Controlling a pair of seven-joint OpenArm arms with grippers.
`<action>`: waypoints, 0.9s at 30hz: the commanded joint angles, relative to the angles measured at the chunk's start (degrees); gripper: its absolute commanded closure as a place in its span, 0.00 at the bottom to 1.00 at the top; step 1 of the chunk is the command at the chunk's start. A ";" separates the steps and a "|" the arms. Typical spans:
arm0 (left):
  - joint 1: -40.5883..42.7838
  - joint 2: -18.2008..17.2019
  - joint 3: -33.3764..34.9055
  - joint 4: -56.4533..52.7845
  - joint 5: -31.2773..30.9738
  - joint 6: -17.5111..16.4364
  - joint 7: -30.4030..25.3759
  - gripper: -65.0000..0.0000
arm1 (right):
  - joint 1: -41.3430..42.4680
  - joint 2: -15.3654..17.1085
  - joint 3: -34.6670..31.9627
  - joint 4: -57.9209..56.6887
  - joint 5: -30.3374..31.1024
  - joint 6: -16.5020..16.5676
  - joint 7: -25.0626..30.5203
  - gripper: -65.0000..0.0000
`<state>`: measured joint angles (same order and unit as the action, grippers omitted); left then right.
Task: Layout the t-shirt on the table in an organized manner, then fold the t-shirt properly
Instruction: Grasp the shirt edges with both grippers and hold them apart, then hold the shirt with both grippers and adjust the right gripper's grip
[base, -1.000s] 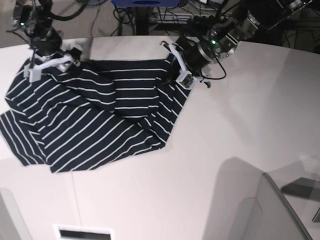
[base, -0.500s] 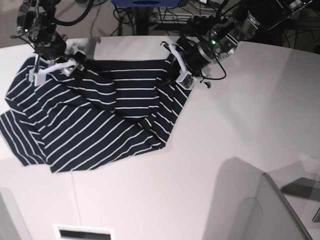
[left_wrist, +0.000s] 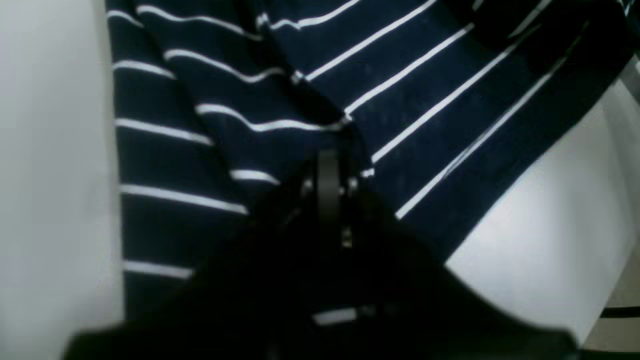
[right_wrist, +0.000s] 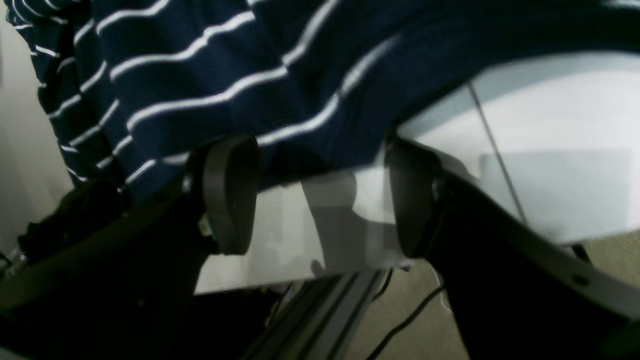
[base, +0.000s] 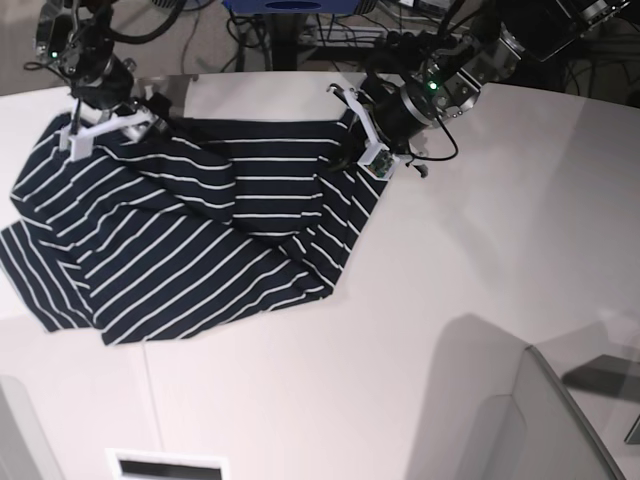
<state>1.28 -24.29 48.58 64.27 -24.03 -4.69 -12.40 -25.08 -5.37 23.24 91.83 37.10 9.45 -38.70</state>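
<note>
We see a smooth white tabletop (base: 450, 270) carrying a rumpled navy white-striped cloth t-shirt (base: 190, 235) at left. The left gripper (left_wrist: 327, 175) pinches its cloth; the right gripper (right_wrist: 320, 200) gapes over the table edge, cables beyond.

T-shirt (base: 190, 235): dark navy, thin white stripes, rumpled, layers folded over one another, spread across far left of table (base: 470, 270). Table: white, matte, straight edge.

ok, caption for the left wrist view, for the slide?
Left claw shut on a pinched fold of the striped t-shirt, white table showing alongside.
</note>
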 joint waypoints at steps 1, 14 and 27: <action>0.08 -0.63 -0.09 0.30 -0.01 0.51 1.63 1.00 | 0.60 0.31 0.01 0.87 0.66 0.35 0.68 0.42; 0.26 -0.72 -0.09 0.30 -0.01 0.51 1.63 1.00 | 2.97 0.31 0.10 1.14 0.66 0.52 0.24 0.97; 0.17 -2.91 -0.18 2.15 -0.01 0.51 1.55 1.00 | 4.91 0.75 0.18 15.64 0.48 0.09 -8.47 1.00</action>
<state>1.48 -26.24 48.53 65.91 -24.01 -4.49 -11.25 -20.45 -4.91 23.24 106.13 36.84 8.97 -48.14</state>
